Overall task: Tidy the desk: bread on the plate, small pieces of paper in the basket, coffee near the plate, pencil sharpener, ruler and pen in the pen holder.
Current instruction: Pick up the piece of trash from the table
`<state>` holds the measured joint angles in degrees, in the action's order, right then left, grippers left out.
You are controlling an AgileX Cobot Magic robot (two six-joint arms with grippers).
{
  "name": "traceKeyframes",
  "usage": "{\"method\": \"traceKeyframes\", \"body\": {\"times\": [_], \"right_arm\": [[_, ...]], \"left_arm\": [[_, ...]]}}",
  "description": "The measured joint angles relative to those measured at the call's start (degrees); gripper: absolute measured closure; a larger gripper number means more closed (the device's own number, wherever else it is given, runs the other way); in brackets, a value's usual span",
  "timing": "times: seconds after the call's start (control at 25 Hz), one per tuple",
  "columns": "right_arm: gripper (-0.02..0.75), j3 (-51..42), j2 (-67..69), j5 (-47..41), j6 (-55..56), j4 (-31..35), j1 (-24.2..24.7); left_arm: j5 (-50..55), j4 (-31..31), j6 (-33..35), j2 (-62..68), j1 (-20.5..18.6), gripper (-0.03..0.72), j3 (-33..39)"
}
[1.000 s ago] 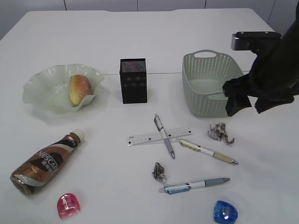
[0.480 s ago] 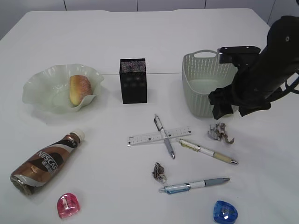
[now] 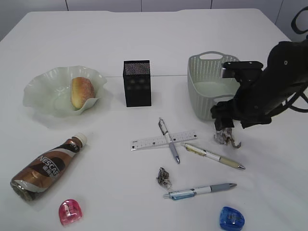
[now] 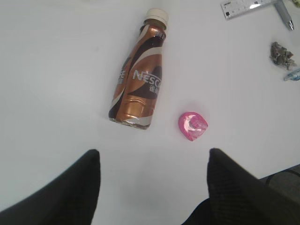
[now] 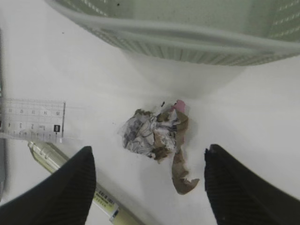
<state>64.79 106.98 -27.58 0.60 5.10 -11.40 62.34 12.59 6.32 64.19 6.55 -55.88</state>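
Paper scrap (image 5: 157, 136) between spread hand (image 5: 147, 180) fingers, perhaps untouched; exterior half-hidden.

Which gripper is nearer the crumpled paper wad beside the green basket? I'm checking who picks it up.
Right. The right gripper hangs open directly above the crumpled paper wad; the left gripper hovers far off, near the pink sharpener.

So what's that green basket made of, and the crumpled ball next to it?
The basket looks like matte, pale green moulded plastic: its walls are a neat grid of little slots with a smooth rim and handle. The crumpled ball looks like paper, probably printed: sharp creases, white and brown patches, a torn strip hanging off.
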Motion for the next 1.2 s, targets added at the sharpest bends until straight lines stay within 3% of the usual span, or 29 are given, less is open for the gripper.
{"method": "traceKeyframes", "body": {"times": [0.44, 1.2], "right_arm": [[0.206, -4.74, 0.0, 10.7, 0.0, 2.4, 0.0], [0.206, -4.77, 5.19, 16.32, 0.0, 2.4, 0.0]], "left_arm": [[-0.61, 0.0, 0.0, 0.0, 0.0, 0.167, 0.0], [-0.93, 0.0, 0.0, 0.0, 0.0, 0.168, 0.0]]}}
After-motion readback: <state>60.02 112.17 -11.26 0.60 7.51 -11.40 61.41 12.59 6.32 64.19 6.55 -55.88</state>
